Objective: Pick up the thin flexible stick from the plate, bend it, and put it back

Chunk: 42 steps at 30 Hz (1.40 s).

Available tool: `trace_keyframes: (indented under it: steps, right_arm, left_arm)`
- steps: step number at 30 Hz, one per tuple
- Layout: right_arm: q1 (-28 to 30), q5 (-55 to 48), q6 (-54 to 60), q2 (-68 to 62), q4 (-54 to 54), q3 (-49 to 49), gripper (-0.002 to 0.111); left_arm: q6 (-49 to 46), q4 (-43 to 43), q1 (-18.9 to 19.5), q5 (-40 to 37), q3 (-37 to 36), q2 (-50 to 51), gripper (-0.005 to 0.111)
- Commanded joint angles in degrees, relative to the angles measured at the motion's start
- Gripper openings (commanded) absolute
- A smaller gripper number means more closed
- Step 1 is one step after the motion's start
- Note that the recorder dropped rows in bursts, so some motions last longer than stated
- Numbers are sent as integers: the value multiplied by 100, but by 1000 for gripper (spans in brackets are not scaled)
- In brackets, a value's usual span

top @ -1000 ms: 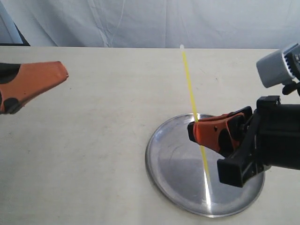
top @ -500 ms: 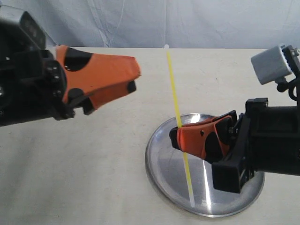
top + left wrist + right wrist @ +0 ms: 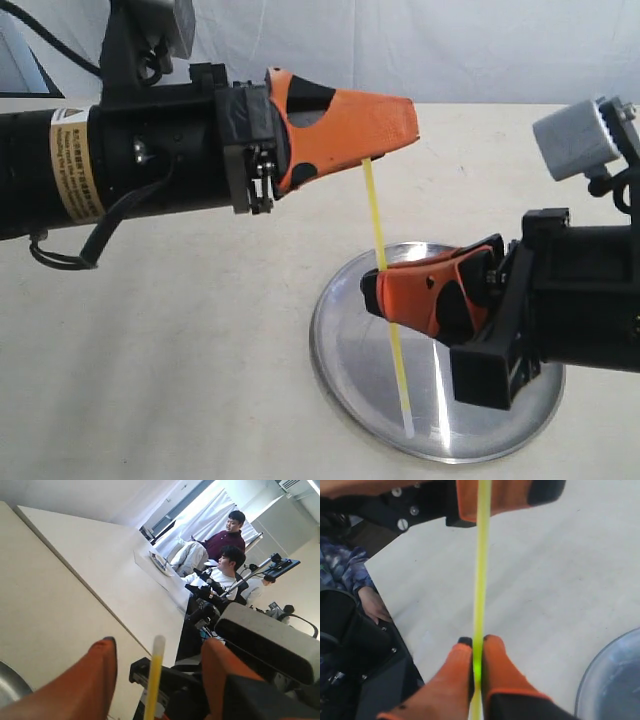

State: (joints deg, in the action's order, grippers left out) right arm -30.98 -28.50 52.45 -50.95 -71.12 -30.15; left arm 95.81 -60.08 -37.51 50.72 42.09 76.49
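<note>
The thin yellow stick [image 3: 378, 230] stands almost upright above the silver plate [image 3: 350, 360]; its pale lower end hangs just over the plate's surface. My right gripper [image 3: 372, 291] is shut on the stick [image 3: 480, 580] a little below its middle. My left gripper [image 3: 405, 122] has come in from the left at the stick's top end, which disappears behind its orange fingers. In the left wrist view the left gripper [image 3: 159, 650] is open, with the stick's pale tip [image 3: 157, 645] between its fingers [image 3: 102, 665] and touching neither.
A cream table [image 3: 200, 330] carries the plate at the front right. A white curtain [image 3: 400, 40] closes off the back. The black right arm body [image 3: 570, 300] hangs over the plate's right part. A bright glare streak [image 3: 440, 390] lies on the plate.
My left arm has swept in from the left to the stick's top end. My right gripper shifted the stick a little to the left and has held still for the last half second.
</note>
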Motion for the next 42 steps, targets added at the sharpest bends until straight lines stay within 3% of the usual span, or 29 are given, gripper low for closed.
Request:
trace_keyframes:
  steps: [1, 4, 9, 18, 21, 23, 24, 26, 29, 30, 35, 42]
  right_arm:
    - [17, 146, 105, -24, -29, 1, -1]
    - [17, 163, 142, -24, -44, -63, -1]
    - [17, 233, 194, -24, -129, -179, -1]
    - [17, -109, 182, -24, -77, -195, 0]
    - [17, -167, 182, -24, 166, -195, 16]
    - [17, -176, 172, -24, 411, -195, 35]
    - [17, -165, 72, -24, 640, -195, 53]
    - [17, -25, -508, -24, 1074, -195, 58]
    - [17, 26, -1036, -24, 2006, -195, 45]
    - [17, -49, -1158, -29, 2243, -195, 35]
    - [17, 167, -1158, -64, 2248, -195, -1]
    - [17, 1217, -1158, -918, 2716, -195, -1]
  left_arm:
    - [-65, -134, -40, -92, 87, 56, 47]
    - [-94, -159, -40, -144, 87, 56, 41]
    - [-466, -185, -40, -121, 87, 56, 1]
    - [-1088, 269, -40, -6, 87, 56, 0]
    - [-1104, 392, -40, 126, 87, 56, 0]
    - [-1104, 433, -40, 197, 87, 56, 0]
    - [-1104, 445, -40, 266, 87, 56, 0]
    - [-1104, 445, -40, 390, 87, 56, 0]
    - [-1092, 445, -40, 492, 87, 56, 0]
    - [-1092, 459, -40, 492, 87, 56, 0]
    - [-1055, 507, -40, 518, 87, 56, 0]
    - [-816, 672, -40, 1348, 87, 56, 0]
